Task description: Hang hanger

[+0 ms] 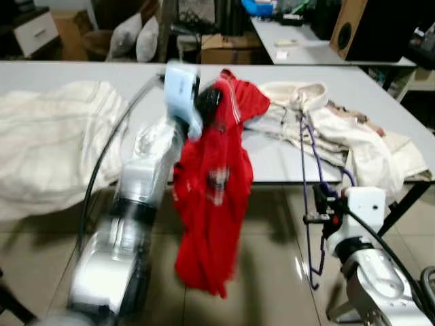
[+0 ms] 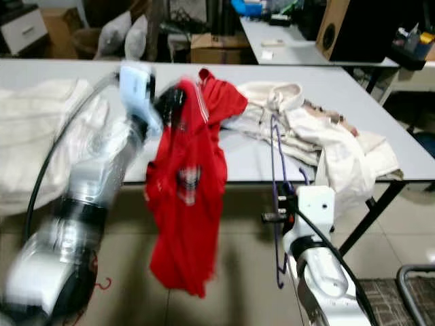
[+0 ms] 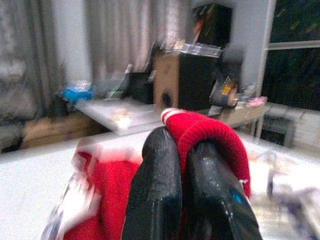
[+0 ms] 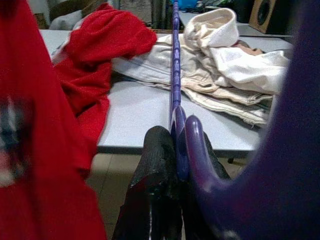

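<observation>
Holding the red garment (image 1: 211, 183) up by its collar, your left claw (image 1: 207, 102) is pinched shut on the ribbed neck band; the left wrist view shows the two black fingers (image 3: 160, 190) pressed together with red fabric looped over them. The garment hangs free in front of the grey surface (image 1: 272, 159), its lower edge well above the floor.

Your right claw (image 1: 319, 210) is clamped on the purple hanger (image 1: 309, 190), which stands roughly upright and edge-on to the head camera, just beside the garment's right side but apart from it. Behind, cream clothes (image 1: 340, 129) lie heaped on the surface, and a white cloth (image 1: 47, 142) is spread at the left.

You look to be at the dressing step: garment lifted, hanger ready, neither yet joined. Next you would need to turn the hanger so one shoulder points at the neck opening, then feed it in. The collar is bunched in your left claw, so the opening may be narrow; watch that the hanger does not snag.
</observation>
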`<state>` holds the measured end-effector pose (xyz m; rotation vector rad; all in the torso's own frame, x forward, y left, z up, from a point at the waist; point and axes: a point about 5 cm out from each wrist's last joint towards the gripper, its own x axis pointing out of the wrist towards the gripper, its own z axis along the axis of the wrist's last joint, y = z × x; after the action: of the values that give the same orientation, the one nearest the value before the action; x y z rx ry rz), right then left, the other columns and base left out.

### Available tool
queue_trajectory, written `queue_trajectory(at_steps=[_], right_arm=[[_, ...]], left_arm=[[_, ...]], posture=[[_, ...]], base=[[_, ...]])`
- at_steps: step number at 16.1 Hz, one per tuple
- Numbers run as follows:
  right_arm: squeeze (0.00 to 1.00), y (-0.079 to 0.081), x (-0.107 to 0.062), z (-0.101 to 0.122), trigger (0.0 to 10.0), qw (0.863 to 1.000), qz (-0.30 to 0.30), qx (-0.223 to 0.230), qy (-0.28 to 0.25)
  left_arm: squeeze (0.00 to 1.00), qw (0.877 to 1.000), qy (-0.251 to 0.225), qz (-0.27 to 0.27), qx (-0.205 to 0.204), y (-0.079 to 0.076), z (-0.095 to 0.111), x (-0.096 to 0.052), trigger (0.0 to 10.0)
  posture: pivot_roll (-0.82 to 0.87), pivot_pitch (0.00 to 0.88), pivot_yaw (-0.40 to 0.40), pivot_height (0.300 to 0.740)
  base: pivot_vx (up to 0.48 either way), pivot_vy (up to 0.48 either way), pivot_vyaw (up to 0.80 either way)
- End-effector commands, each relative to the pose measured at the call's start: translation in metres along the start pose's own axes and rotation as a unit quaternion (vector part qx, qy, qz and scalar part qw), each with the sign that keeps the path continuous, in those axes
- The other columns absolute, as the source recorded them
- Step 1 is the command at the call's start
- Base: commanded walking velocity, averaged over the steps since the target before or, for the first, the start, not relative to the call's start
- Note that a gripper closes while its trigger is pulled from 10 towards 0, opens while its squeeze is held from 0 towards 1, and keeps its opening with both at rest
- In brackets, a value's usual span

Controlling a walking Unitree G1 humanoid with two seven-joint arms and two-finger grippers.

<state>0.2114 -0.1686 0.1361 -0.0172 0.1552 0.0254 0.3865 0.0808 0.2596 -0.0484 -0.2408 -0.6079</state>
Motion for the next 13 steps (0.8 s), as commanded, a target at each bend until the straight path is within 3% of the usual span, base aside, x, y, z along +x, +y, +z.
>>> queue_trajectory(at_steps=[1,2,3,4,5,7,8,10,11,12,13], right_arm=[[0.00,-0.005,-0.001,0.001,10.0,1.000,-0.014,-0.004,-0.005],[0.00,-0.004,-0.001,0.002,10.0,1.000,-0.017,0.000,-0.008],[0.00,-0.003,0.000,0.003,10.0,1.000,-0.018,0.003,-0.010],[0.00,-0.003,0.000,0.003,10.0,1.000,-0.019,0.003,-0.011],[0.00,-0.003,0.001,0.004,10.0,1.000,-0.020,0.003,-0.013],[0.00,-0.005,0.002,0.005,10.0,1.000,-0.023,0.004,-0.016],[0.00,-0.005,0.001,0.005,10.0,0.999,-0.028,0.004,-0.019],[0.00,-0.005,-0.001,0.005,10.0,0.999,-0.032,0.006,-0.019],[0.00,-0.005,-0.002,0.004,10.0,0.999,-0.031,0.005,-0.017],[0.00,-0.005,-0.002,0.003,10.0,0.999,-0.030,0.005,-0.015],[0.00,-0.005,-0.002,0.003,10.0,1.000,-0.027,0.003,-0.013]], left_arm=[[0.00,0.996,-0.082,-0.026,0.018,-0.006,0.050,0.022,10.0],[0.00,0.991,-0.131,-0.020,0.037,0.002,0.102,0.038,10.0],[0.00,0.984,-0.172,-0.012,0.052,0.005,0.145,0.044,10.0],[0.00,0.977,-0.205,-0.006,0.059,0.004,0.177,0.044,10.0],[0.00,0.964,-0.256,0.003,0.075,0.000,0.223,0.040,10.0],[0.00,0.954,-0.286,0.011,0.092,-0.002,0.249,0.035,10.0],[0.00,0.949,-0.275,0.041,0.151,0.002,0.252,0.034,10.0],[0.00,0.959,-0.227,0.044,0.165,0.007,0.218,0.042,10.0],[0.00,0.967,-0.187,0.035,0.167,0.006,0.188,0.049,10.0],[0.00,0.971,-0.167,0.030,0.167,0.005,0.172,0.051,10.0],[0.00,0.979,-0.117,0.014,0.169,0.002,0.131,0.055,10.0]], posture=[[-0.05,0.000,0.018,0.740],[-0.05,0.000,0.021,0.740],[-0.05,0.000,0.026,0.740],[-0.05,0.000,0.032,0.740],[-0.04,0.000,0.036,0.740],[-0.04,0.000,0.045,0.740],[-0.06,0.000,0.061,0.740],[-0.06,0.000,0.058,0.740],[-0.06,0.000,0.053,0.740],[-0.06,0.000,0.050,0.740],[-0.06,0.000,0.040,0.740]], base=[[0.409,0.000,0.00],[0.412,0.000,0.00],[0.398,0.000,0.00],[0.386,0.000,0.00],[0.360,0.000,0.00],[0.360,0.000,0.00],[0.349,0.000,0.00],[0.347,0.000,0.00],[0.352,0.000,0.00],[0.341,0.000,0.00],[0.341,0.000,0.00]])
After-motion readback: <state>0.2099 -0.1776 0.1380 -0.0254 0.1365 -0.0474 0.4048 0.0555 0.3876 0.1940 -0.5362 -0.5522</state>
